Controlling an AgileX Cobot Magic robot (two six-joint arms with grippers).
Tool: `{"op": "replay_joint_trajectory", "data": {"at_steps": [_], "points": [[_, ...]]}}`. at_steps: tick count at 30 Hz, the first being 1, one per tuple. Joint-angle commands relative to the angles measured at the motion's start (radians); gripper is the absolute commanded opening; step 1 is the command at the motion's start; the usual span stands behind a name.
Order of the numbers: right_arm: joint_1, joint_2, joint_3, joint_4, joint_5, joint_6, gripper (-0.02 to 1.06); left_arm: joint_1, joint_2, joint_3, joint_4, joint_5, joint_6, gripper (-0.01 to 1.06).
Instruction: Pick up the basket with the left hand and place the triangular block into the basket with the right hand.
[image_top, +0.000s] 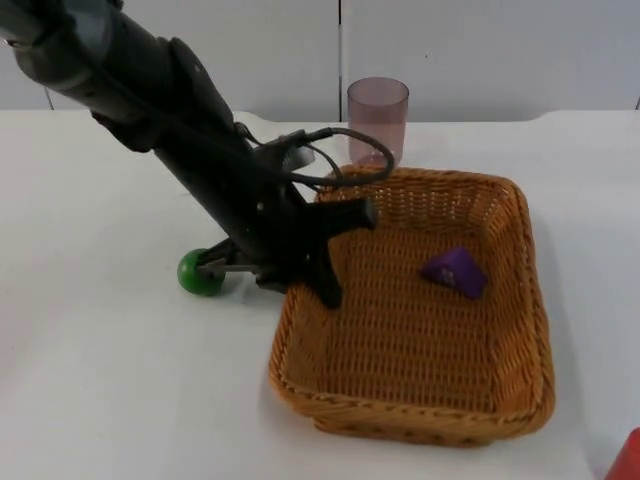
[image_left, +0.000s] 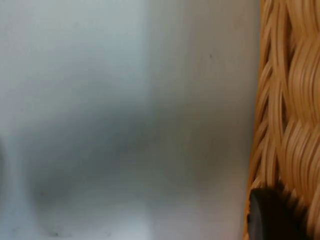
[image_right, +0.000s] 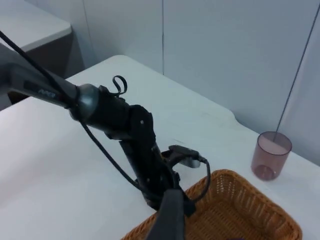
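1. From above, the woven basket (image_top: 420, 320) sits on the white worktop (image_top: 110, 380) toward the four o'clock part of the scene, its long side running roughly from eleven to five o'clock. The purple triangular block (image_top: 455, 271) lies inside it on the basket floor, toward the two o'clock side of the interior, close against the right-hand wall.
2. The left arm reaches down from the eleven o'clock corner, and the left gripper (image_top: 335, 250) stands at the basket's nine o'clock rim. One black finger lies inside over the weave and another reaches along the upper rim; the jaws straddle the wall, but I cannot tell whether they press on it.
3. A green ball (image_top: 200, 273) rests on the worktop just beside the arm, at nine o'clock from the basket. A translucent pinkish cup (image_top: 377, 120) stands upright at twelve o'clock from the basket, near the grey wall. A red object (image_top: 628, 458) peeks in at the five o'clock corner.
4. In the left wrist view, the basket's wicker wall (image_left: 287, 120) stands close against a black fingertip (image_left: 272, 215), with blurred pale worktop beside it.
5. In the right wrist view, the left arm (image_right: 125, 135) comes down to the basket's rim (image_right: 225, 180), and the cup (image_right: 270, 155) stands beyond the basket near the wall. The right gripper looks on from above and behind; its jaws' state I cannot tell.
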Motion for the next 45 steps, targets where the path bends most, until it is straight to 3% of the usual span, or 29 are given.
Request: {"op": "replay_joint_trajectory", "data": {"at_steps": [1, 2, 3, 4, 7, 8, 10, 12, 18, 20, 24, 29, 34, 40, 45], "points": [[0.000, -0.005, 0.006, -0.013, -0.005, 0.003, 0.73, -0.005, -0.007, -0.013, -0.022, -0.003, -0.007, 0.15], [0.000, -0.005, 0.006, -0.013, -0.005, 0.003, 0.73, -0.005, -0.007, -0.013, -0.022, -0.003, -0.007, 0.20], [0.000, -0.005, 0.006, -0.018, -0.005, 0.003, 0.73, -0.005, -0.007, -0.013, -0.022, -0.003, -0.007, 0.34], [0.000, -0.005, 0.006, -0.018, -0.005, 0.003, 0.73, -0.005, -0.007, -0.013, -0.022, -0.003, -0.007, 0.34], [0.000, -0.005, 0.006, -0.021, -0.005, 0.003, 0.73, -0.005, -0.009, -0.013, -0.024, 0.001, -0.014, 0.66], [0.000, -0.005, 0.006, -0.021, -0.005, 0.003, 0.73, -0.005, -0.009, -0.013, -0.024, 0.001, -0.014, 0.66], [0.000, -0.005, 0.006, -0.035, -0.005, 0.003, 0.73, -0.003, -0.018, -0.013, -0.015, 0.001, -0.014, 0.81], [0.000, -0.005, 0.006, -0.063, -0.001, 0.003, 0.73, 0.004, -0.052, -0.013, 0.017, -0.015, -0.014, 0.90], [0.000, -0.005, 0.006, -0.066, 0.003, 0.003, 0.73, 0.008, -0.134, -0.013, 0.146, -0.041, -0.066, 0.92], [0.000, -0.005, 0.006, -0.073, 0.003, 0.003, 0.73, 0.008, -0.191, -0.013, 0.250, -0.040, -0.137, 0.92], [0.000, -0.005, 0.006, -0.089, 0.003, 0.003, 0.73, 0.008, -0.294, -0.013, 0.399, 0.020, -0.251, 0.92], [0.000, -0.005, 0.006, -0.093, 0.003, 0.003, 0.73, 0.008, -0.442, 0.024, 0.429, 0.044, -0.265, 0.92], [0.000, -0.010, 0.037, -0.093, -0.004, 0.010, 0.73, 0.008, -0.644, 0.151, 0.429, -0.011, -0.231, 0.92], [0.000, -0.115, 0.216, -0.093, -0.100, 0.078, 0.73, 0.006, -0.934, 0.411, 0.425, -0.079, -0.181, 0.92], [0.000, -0.254, 0.327, -0.083, -0.112, 0.104, 0.73, 0.006, -1.159, 0.595, 0.422, -0.131, -0.169, 0.92]]}}
